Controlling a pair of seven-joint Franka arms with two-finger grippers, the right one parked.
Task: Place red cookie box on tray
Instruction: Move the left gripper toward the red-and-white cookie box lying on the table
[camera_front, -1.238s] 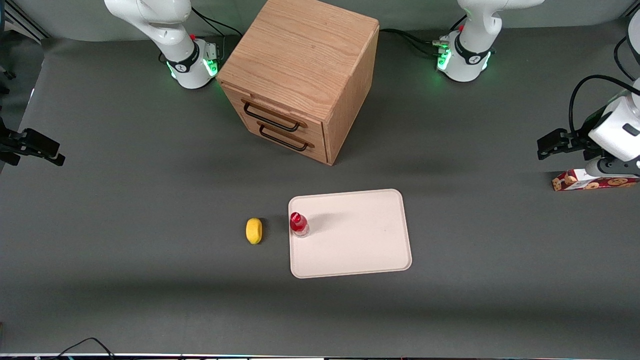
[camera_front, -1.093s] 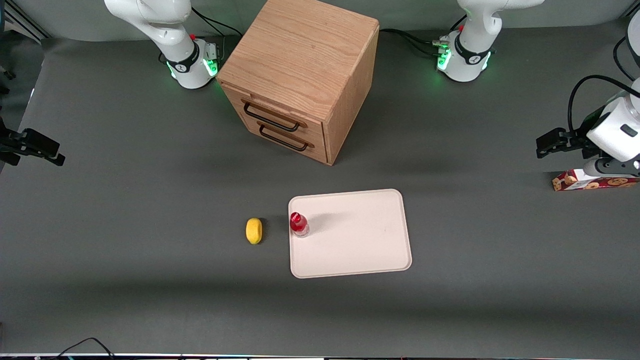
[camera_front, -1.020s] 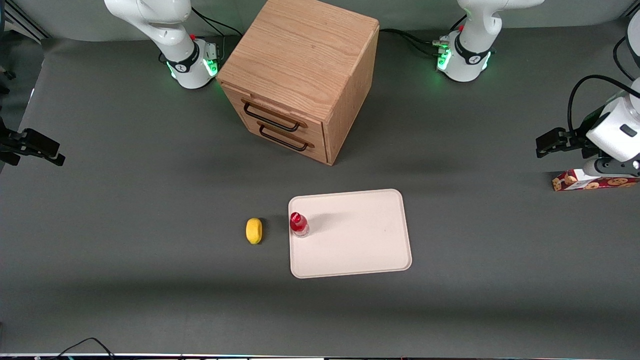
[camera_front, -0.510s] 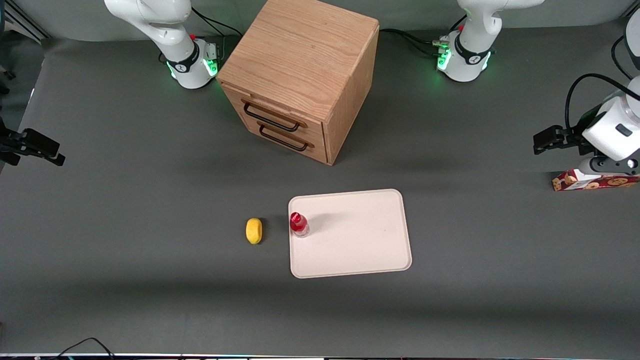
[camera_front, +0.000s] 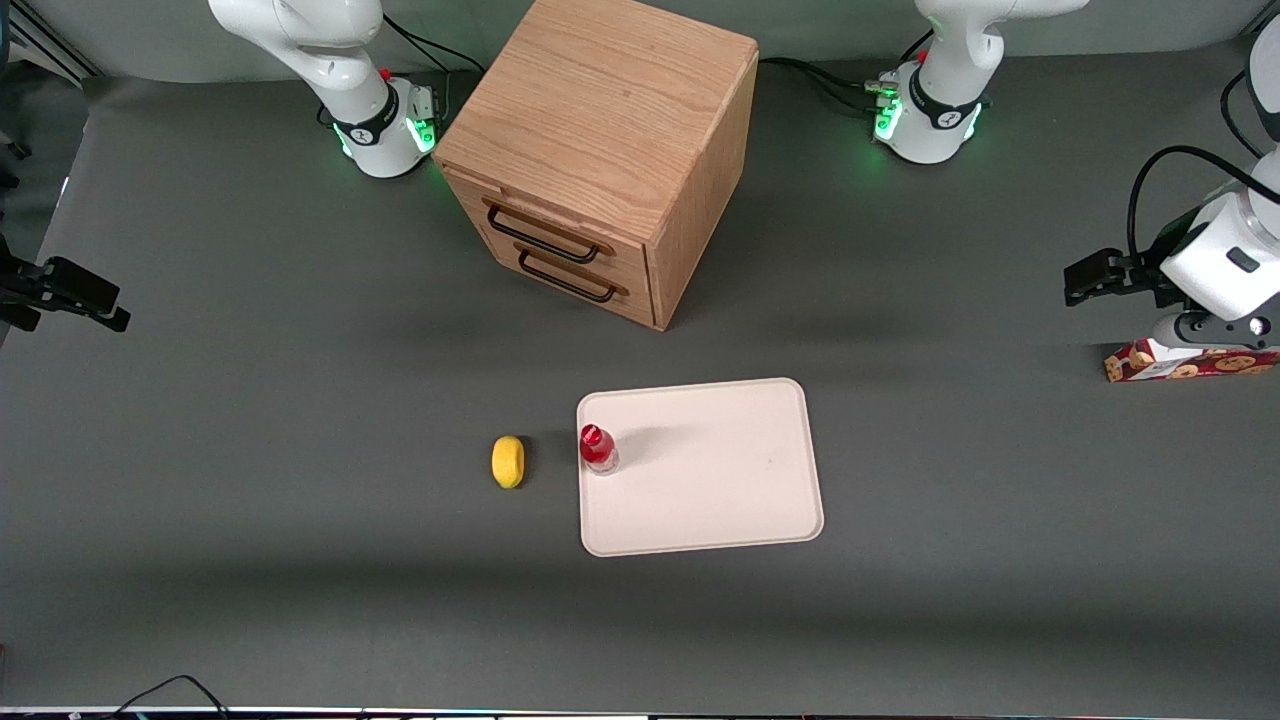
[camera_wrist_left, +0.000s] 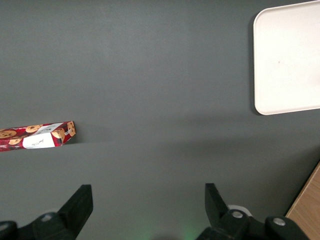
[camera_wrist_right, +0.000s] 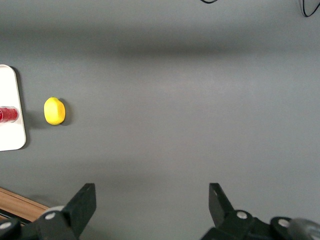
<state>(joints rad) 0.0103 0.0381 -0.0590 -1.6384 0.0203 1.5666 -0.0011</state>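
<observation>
The red cookie box (camera_front: 1150, 366) lies flat on the grey table at the working arm's end, partly covered by that arm's wrist; the left wrist view shows its end with cookie pictures and a white label (camera_wrist_left: 35, 137). My left gripper (camera_front: 1087, 280) hangs above the table beside the box's end, a little farther from the front camera, not touching it. It is open (camera_wrist_left: 148, 207) with only bare table between the fingers. The pale beige tray (camera_front: 720, 500) lies mid-table, well apart from the box (camera_wrist_left: 287, 60).
A small red-capped bottle (camera_front: 598, 448) stands on the tray's edge nearest the parked arm. A yellow lemon (camera_front: 508, 461) lies beside that edge. A wooden drawer cabinet (camera_front: 600, 150) stands farther from the front camera than the tray.
The left gripper has barely moved, still open. The cookie box, tray, bottle and lemon have not moved.
</observation>
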